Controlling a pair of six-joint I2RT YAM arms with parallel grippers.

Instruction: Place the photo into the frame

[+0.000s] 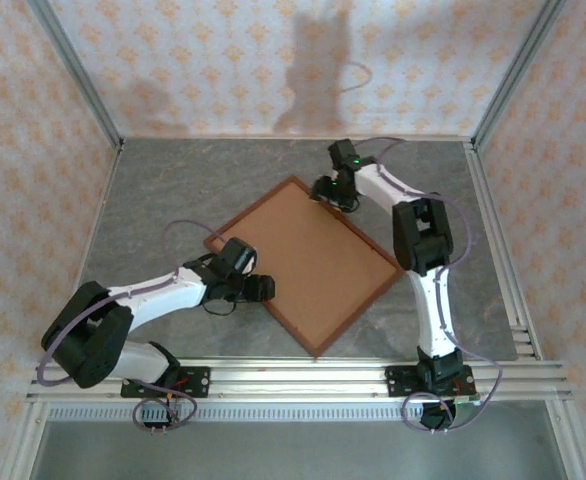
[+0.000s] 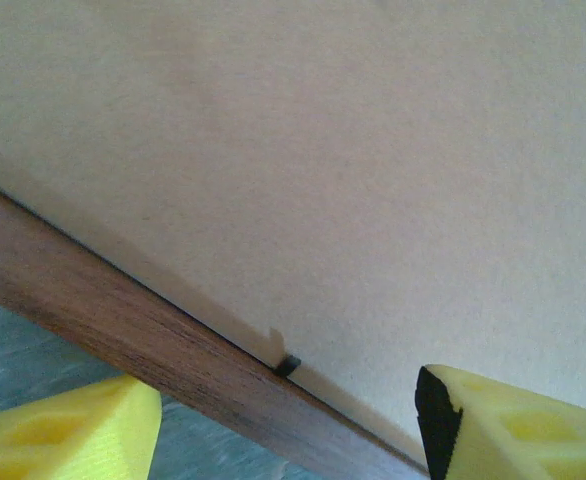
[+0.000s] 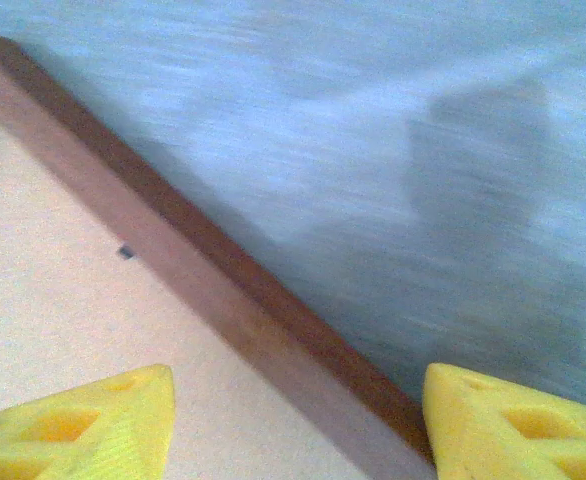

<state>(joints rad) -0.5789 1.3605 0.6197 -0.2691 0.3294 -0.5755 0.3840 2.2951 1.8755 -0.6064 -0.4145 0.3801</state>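
The grey stone-patterned table [image 1: 173,190] carries the frame [image 1: 359,311], which lies flat near the middle, turned so its corners point like a diamond. Its thin reddish-brown moulding runs round a plain brown backing board [image 1: 308,260] that faces up and covers the whole opening.

The left arm [image 1: 153,295] reaches in low from the near left; the right arm [image 1: 413,235] bends over from the near right.

The left gripper [image 1: 261,289] sits at the frame's near-left edge. In its wrist view its yellow fingertips [image 2: 63,430] are spread wide with nothing between them, one over the table outside the moulding and the other over the board. The right gripper [image 1: 325,192] is at the far corner, parted just as wide and also grasping nothing, one fingertip [image 3: 73,420] over the board and the other past the moulding.

A small dark tab [image 2: 288,365] sits where board meets moulding.
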